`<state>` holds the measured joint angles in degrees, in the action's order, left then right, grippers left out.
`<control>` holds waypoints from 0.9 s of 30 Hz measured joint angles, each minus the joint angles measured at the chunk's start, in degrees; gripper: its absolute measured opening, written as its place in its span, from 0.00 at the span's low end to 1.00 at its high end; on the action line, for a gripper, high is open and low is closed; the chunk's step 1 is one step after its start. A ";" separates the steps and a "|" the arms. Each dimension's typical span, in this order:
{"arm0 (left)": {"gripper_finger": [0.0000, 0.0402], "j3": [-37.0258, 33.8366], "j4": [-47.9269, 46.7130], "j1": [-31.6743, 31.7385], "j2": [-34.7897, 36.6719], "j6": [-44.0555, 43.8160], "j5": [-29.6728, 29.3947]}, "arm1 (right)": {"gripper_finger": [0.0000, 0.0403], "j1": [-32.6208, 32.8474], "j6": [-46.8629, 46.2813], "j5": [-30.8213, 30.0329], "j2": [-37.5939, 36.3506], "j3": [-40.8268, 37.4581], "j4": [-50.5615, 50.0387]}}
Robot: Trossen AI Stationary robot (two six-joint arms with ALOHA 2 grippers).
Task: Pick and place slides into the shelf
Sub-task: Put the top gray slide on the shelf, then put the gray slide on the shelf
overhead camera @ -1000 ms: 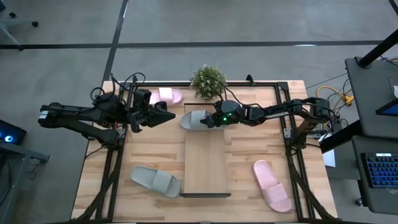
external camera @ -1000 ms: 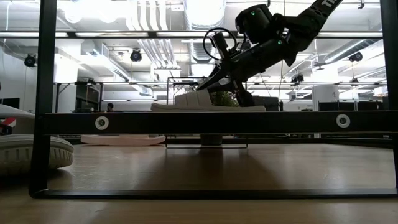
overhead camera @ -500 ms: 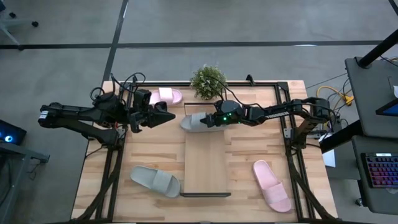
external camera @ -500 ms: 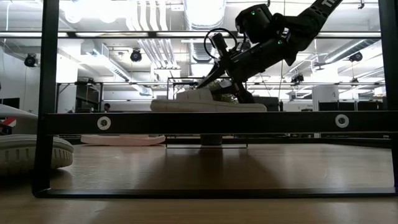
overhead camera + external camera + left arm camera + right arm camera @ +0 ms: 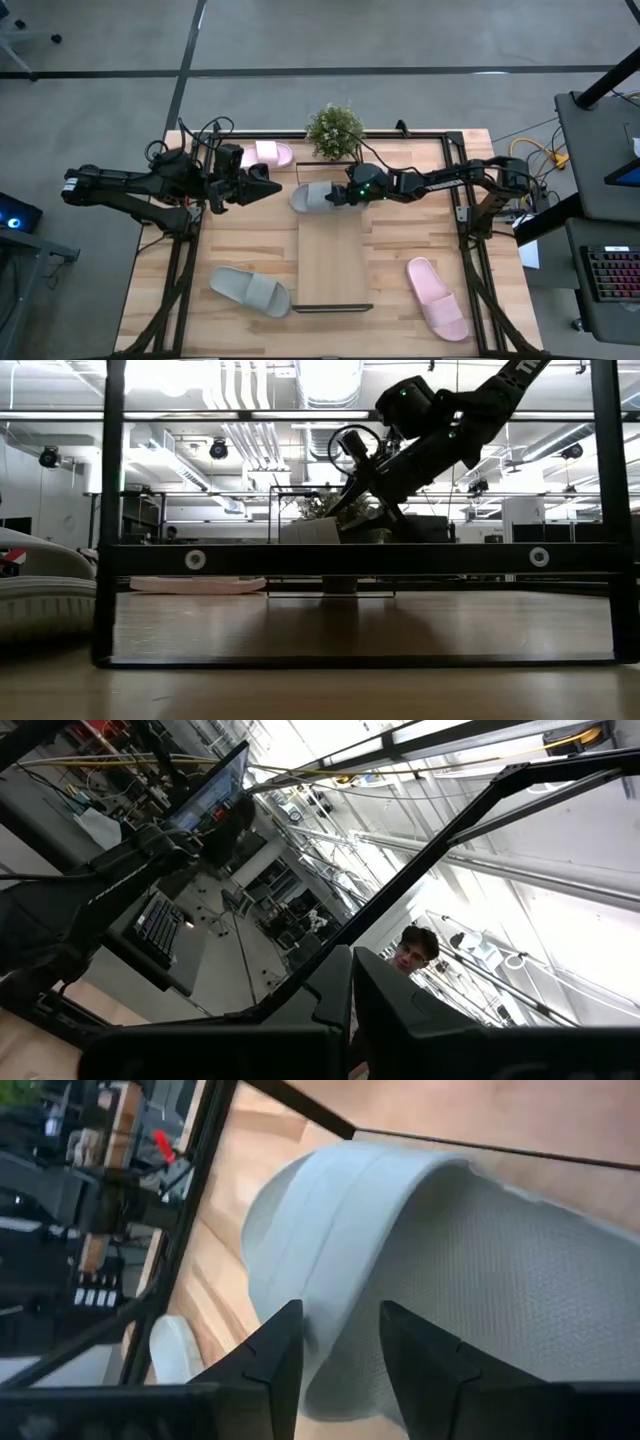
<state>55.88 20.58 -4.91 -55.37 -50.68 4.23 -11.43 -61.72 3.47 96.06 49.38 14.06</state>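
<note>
My right gripper (image 5: 338,193) is opening on a grey slide (image 5: 312,195) at the far end of the shelf (image 5: 330,262), a narrow light-wood board with a black wire frame (image 5: 350,558). In the low view the slide (image 5: 305,532) shows just above the frame's top bar, below the gripper (image 5: 345,512). Another grey slide (image 5: 248,291) lies sole-down left of the shelf, and a pink slide (image 5: 437,298) lies to its right. A second pink slide (image 5: 272,153) lies at the far edge. My left gripper (image 5: 272,186) hovers shut and empty near that pink slide. My right gripper is letting go of the grey slide at the side of its wide strap (image 5: 335,1290), with the two fingers (image 5: 275,1355) apart; one finger seems to be outside the strap and one over the footbed (image 5: 500,1280). The fingers slant down from the table's right. The slide sits low at the shelf's far end; whether it rests there I cannot tell.
A potted plant (image 5: 335,130) stands at the far edge, just behind the right gripper. Black rails (image 5: 468,240) run along the table's left and right sides. A person's head (image 5: 410,950) shows in the room beyond. Bare wood lies between the shelf and the slides.
The right gripper has gone down with the grey slide, which sat tilted above the shelf's top bar and is now low behind it. The shelf's near wire frame has shifted a little toward the far edge. The left arm has kept still.
</note>
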 joint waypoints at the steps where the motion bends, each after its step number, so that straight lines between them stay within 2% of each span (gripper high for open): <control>1: 0.00 0.00 0.00 0.01 0.00 0.02 0.00 | 0.32 -0.01 0.14 -0.19 -0.15 0.08 -0.95; 14: 0.00 0.00 0.00 0.01 0.00 0.02 0.28 | 0.39 0.14 2.27 -0.64 -0.18 3.16 -2.96; 22: 0.00 0.00 -0.02 0.00 0.00 0.28 0.70 | 0.42 0.68 8.17 -1.40 -0.18 10.34 -19.12; 27: 0.00 0.00 -0.21 0.02 0.00 0.30 3.05 | 0.44 1.03 10.48 -2.13 -0.18 13.97 -24.27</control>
<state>55.88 20.37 -4.89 -55.37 -50.38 7.28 -10.40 -51.24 1.35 95.88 63.35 -10.20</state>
